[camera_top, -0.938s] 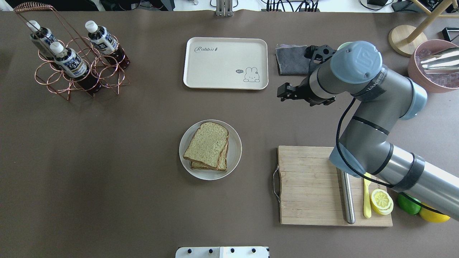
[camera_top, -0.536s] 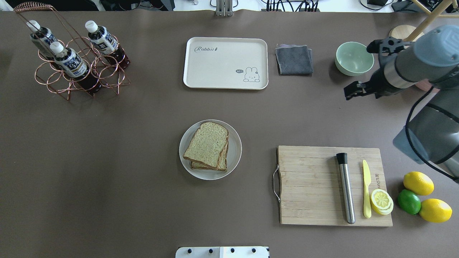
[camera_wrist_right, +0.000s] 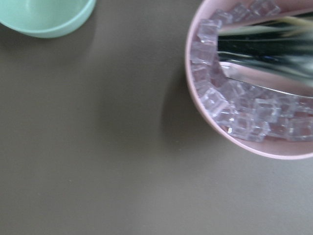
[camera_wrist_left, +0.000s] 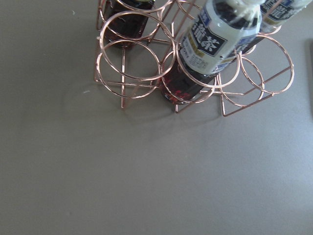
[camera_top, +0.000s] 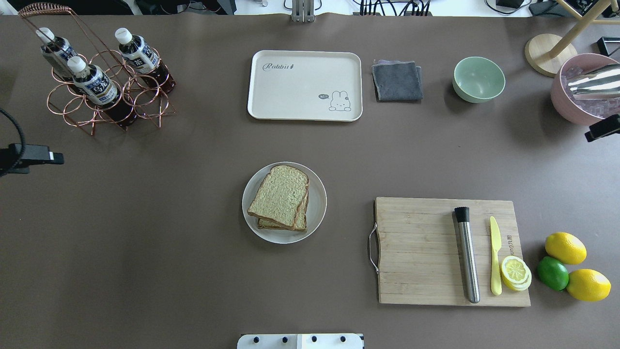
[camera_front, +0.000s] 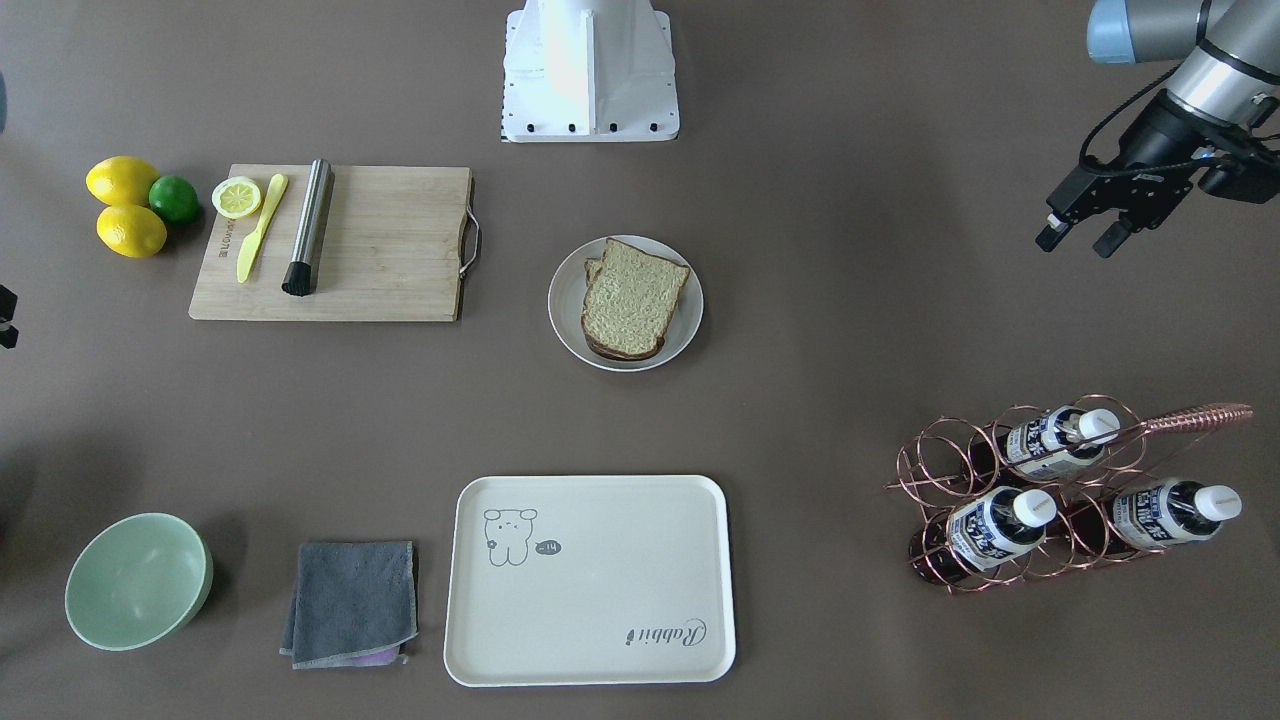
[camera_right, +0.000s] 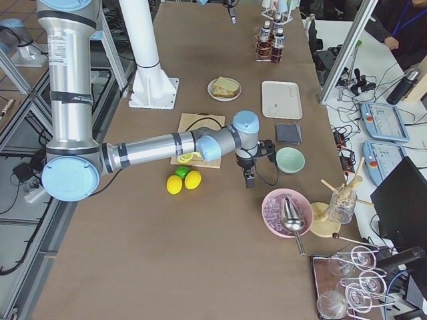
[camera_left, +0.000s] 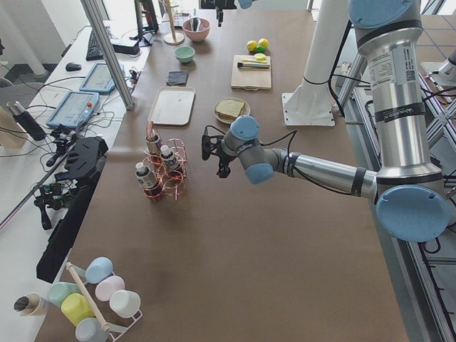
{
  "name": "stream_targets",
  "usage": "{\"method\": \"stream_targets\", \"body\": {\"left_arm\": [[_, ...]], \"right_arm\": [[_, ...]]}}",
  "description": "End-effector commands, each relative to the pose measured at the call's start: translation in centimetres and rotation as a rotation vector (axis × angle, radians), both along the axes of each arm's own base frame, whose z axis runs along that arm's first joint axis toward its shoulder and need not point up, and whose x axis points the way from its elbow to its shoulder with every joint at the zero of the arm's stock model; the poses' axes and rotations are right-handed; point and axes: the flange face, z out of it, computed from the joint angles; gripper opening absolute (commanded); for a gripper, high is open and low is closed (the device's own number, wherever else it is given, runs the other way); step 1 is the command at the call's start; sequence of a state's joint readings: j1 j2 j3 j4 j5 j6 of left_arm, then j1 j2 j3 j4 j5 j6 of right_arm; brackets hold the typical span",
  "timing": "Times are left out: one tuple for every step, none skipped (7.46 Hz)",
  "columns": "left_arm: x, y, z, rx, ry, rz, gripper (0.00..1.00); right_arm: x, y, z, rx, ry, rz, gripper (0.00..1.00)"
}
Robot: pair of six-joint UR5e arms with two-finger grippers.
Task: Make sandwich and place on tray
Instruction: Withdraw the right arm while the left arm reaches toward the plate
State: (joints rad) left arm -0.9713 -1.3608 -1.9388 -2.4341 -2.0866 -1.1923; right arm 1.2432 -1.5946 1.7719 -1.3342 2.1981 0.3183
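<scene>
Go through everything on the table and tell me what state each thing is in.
sandwich: two bread slices stacked on the white plate, no egg showing
tray: nothing on it
left gripper: open, holding nothing
right gripper: open, holding nothing
bottles: capped, in the copper rack
green bowl: empty
pink bowl: holds ice cubes
grey cloth: folded
</scene>
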Motion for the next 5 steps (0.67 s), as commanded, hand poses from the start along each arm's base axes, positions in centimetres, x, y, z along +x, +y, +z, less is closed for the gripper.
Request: {"method": "stream_targets", "body": {"left_arm": [[11.9, 0.7, -6.3, -0.037, 0.024, -0.041, 0.98], [17.6, 0.7, -10.5, -0.048, 0.012, -0.043, 0.98], [22.5, 1.0, -14.8, -0.059, 0.0, -0.032, 0.97], [25.9, 2.1, -16.9, -0.052, -0.023, -0.018, 0.97], [29.0, 3.8, -16.8, -0.035, -0.041, -0.001, 0.97]], "right_arm": [[11.1, 1.7, 7.9, 0.005, -0.047, -0.019, 0.99], [13.3, 2.1, 9.3, 0.012, -0.074, -0.016, 0.99], [14.9, 2.6, 10.3, 0.003, -0.075, 0.008, 0.98], [15.7, 3.6, 11.4, -0.02, -0.067, 0.024, 0.98], [17.3, 5.4, 13.3, -0.058, -0.062, 0.064, 0.98]]}}
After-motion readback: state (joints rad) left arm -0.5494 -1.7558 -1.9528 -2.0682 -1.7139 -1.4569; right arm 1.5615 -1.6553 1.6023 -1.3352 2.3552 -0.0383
